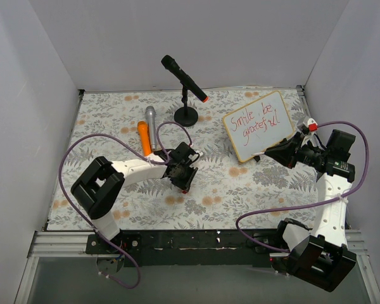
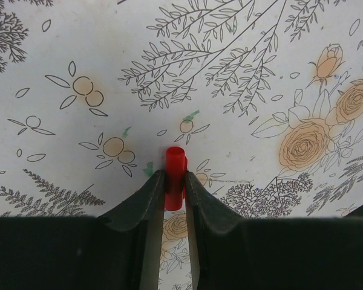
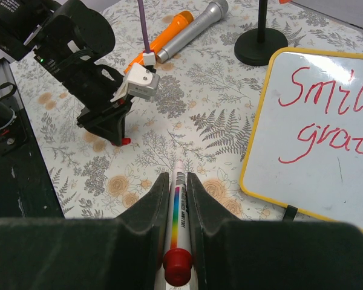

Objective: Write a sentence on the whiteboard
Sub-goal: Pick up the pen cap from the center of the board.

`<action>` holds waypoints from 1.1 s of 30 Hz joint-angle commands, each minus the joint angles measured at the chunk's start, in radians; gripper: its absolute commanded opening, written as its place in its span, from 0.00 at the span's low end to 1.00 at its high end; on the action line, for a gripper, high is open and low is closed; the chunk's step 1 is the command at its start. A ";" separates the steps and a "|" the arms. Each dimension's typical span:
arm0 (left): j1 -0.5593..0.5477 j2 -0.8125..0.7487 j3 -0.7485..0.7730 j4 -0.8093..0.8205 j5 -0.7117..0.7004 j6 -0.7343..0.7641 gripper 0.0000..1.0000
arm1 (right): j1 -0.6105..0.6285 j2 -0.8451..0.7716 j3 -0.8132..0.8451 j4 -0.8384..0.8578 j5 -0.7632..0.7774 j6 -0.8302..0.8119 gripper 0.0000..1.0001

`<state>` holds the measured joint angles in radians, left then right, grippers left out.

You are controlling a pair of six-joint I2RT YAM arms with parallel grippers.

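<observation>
While right fingers point(image 3: 146, 211) pinch a marker point(image 3: 179, 208), the whiteboard point(image 3: 330, 187) stands near them.

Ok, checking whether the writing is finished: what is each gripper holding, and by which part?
Right gripper: the marker, pinched along its barrel. Left gripper: a small red cap, pinched by its sides, one end poking out.

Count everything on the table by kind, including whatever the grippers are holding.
Microphones: 3 (black microphone, silver microphone, orange microphone)
Microphone stand: 1
Whiteboard: 1
Marker: 1
Red cap: 1
Total: 7
</observation>
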<state>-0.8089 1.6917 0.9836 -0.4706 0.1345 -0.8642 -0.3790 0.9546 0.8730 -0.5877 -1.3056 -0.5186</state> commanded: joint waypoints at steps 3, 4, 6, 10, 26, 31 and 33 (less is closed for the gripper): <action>-0.009 0.075 0.000 -0.114 -0.076 -0.001 0.17 | 0.002 -0.013 -0.002 0.029 -0.023 0.008 0.01; -0.009 0.080 0.001 -0.117 -0.079 0.001 0.17 | 0.002 -0.013 -0.003 0.029 -0.023 0.008 0.01; -0.012 0.089 0.003 -0.120 -0.087 0.001 0.18 | 0.002 -0.013 -0.002 0.031 -0.023 0.008 0.01; -0.026 0.108 0.009 -0.126 -0.093 -0.004 0.30 | 0.002 -0.013 -0.005 0.031 -0.023 0.008 0.01; -0.035 0.020 -0.031 0.001 -0.099 0.047 0.00 | 0.003 -0.004 -0.008 0.034 -0.032 0.015 0.01; -0.035 -0.038 -0.051 0.145 -0.041 0.085 0.00 | 0.023 0.016 -0.017 0.048 -0.047 0.034 0.01; -0.036 -0.055 -0.053 0.188 -0.030 0.091 0.00 | 0.043 0.022 -0.020 0.058 -0.043 0.045 0.01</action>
<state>-0.8402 1.6749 0.9588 -0.3939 0.0910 -0.8211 -0.3653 0.9630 0.8680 -0.5705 -1.3159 -0.4992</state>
